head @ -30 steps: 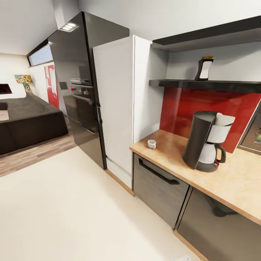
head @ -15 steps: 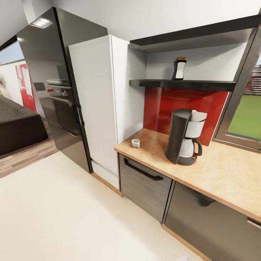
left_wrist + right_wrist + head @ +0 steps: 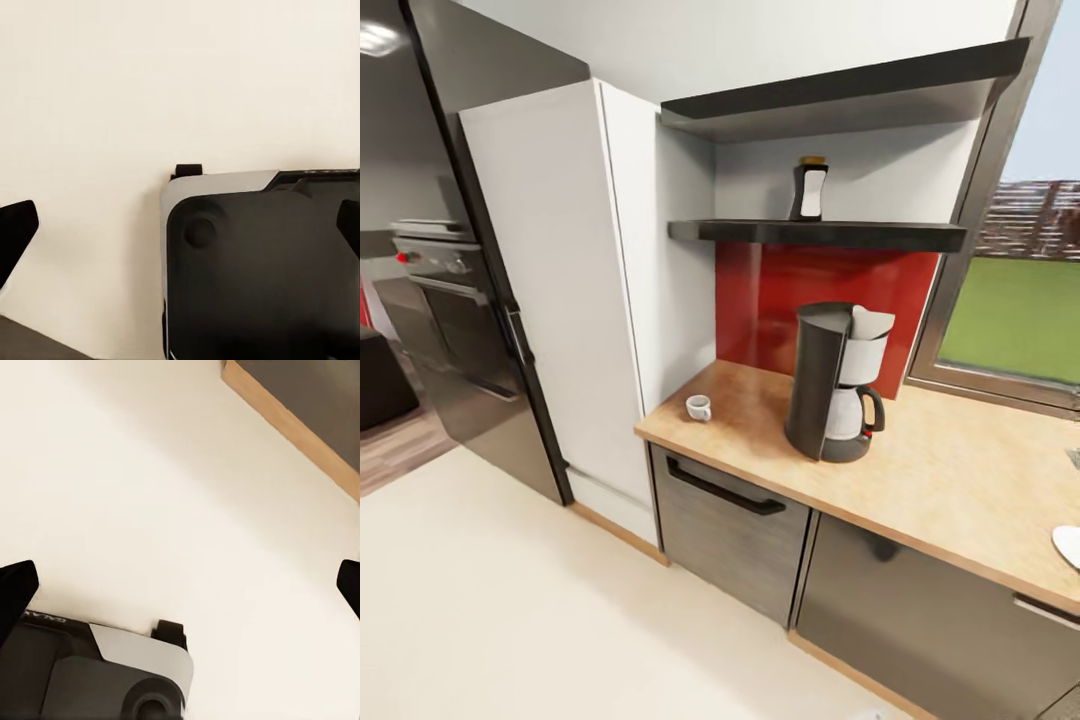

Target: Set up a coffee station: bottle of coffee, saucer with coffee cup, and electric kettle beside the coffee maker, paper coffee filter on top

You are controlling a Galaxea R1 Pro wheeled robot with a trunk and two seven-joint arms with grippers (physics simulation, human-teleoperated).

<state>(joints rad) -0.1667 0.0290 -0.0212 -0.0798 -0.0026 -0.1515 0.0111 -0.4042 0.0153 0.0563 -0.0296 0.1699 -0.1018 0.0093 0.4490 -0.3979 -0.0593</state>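
One coffee maker [image 3: 832,385] on countertop [image 3: 960,480], coffee cup [image 3: 699,407] nearby.

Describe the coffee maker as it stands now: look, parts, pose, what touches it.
The coffee maker stands upright on the wooden countertop, before the red backsplash and under the shelf holding the bottle of coffee. It has a tall dark body, a white upper basket with a paper coffee filter in its top, and a pale carafe with a black handle on a dark round base. The coffee cup sits apart from it.
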